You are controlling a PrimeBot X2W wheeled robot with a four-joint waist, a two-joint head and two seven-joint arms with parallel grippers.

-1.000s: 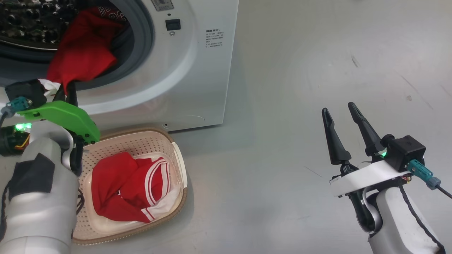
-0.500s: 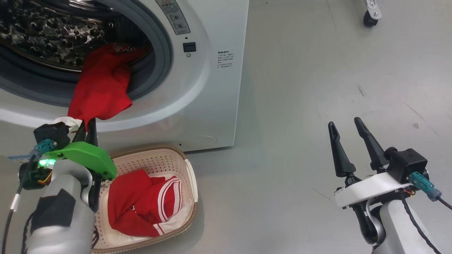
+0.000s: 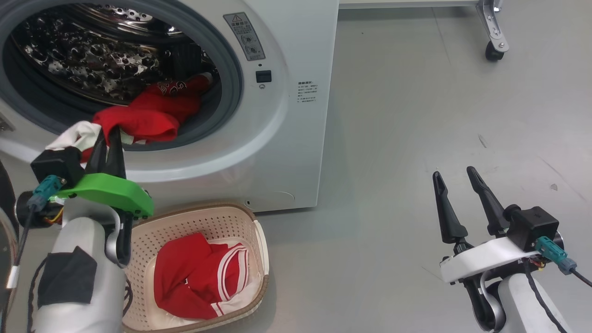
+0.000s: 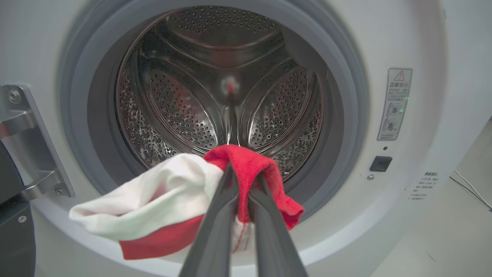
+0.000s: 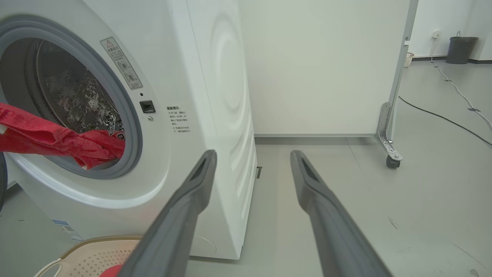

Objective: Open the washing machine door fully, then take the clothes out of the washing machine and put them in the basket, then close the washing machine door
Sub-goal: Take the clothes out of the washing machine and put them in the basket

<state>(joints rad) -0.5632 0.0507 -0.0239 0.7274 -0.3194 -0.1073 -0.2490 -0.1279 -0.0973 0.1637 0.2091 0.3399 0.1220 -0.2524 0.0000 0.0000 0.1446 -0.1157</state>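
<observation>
At the left gripper (image 3: 108, 141): two dark fingers are clamping tight on a red garment (image 3: 152, 115) at its white-trimmed end, just outside the port's lower lip.
Red garment: it is stretching from the pinch back over the grey rubber rim (image 3: 233, 69) into the drum (image 4: 184, 111), with its far end lying inside against the dimpled steel.
Washing machine (image 3: 286, 138): it is standing with its port open, and a metal hinge (image 4: 23, 127) is showing at the port's left side in the left wrist view.
Basket (image 3: 199, 222): it is sitting on the floor (image 3: 416, 115) just in front of the machine, below the left gripper, and is holding a second red garment (image 3: 194, 273) with white bands.
Right gripper (image 3: 454, 172): it is hovering well apart to the right above the floor, its fingers spread wide and gripping nothing.
Wheeled stand (image 3: 492, 44): its caster is resting on the floor beyond the machine's right side.
</observation>
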